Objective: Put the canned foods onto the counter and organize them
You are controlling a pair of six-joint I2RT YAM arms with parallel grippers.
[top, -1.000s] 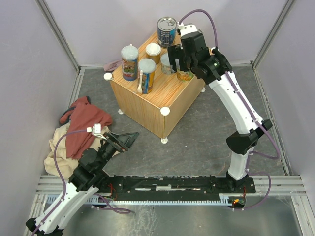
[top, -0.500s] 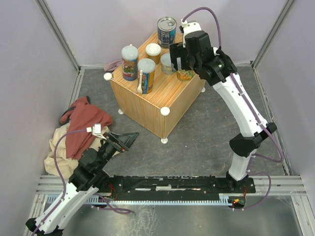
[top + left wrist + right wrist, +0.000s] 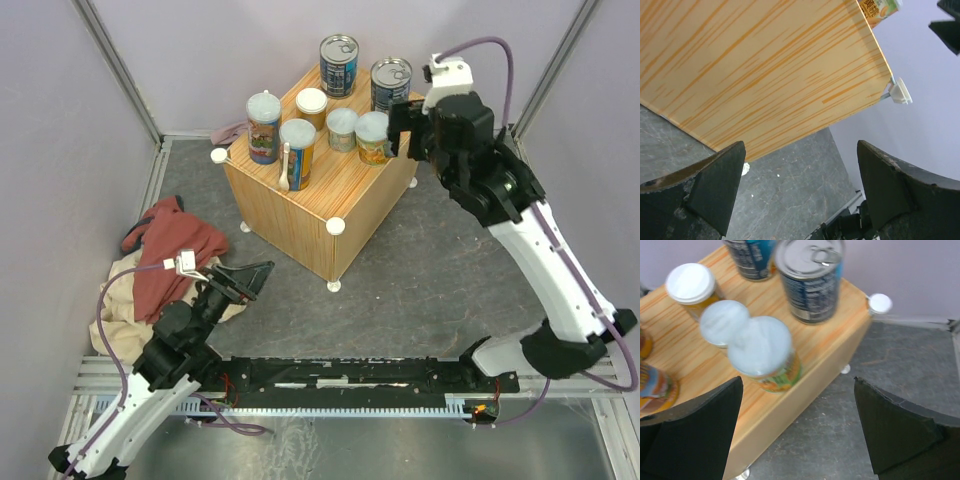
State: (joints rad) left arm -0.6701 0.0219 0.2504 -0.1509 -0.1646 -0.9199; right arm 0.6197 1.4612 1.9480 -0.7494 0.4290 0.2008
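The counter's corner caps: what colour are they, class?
The corner caps are white, clearest in the top external view.

Counter (image 3: 350, 185): light wood-grain noted, smooth, low sheen. Ring-pull cans (image 3: 810, 280) at its 12 o'clock: metal lids, glossy. Short cans (image 3: 760, 347): frosted plastic lids, matt. Red cloth (image 3: 170, 250) at 8 o'clock: matt.

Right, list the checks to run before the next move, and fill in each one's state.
1. All seven cans on the counter: ok.
2. Every can upright: ok.
3. Right pincer open and empty: ok.
4. Right pincer clear of the nearest short can: ok, the wrist view shows the can beyond the fingertips, untouched.
5. Left pincer open and empty, low by the cloths, away from the counter: ok.
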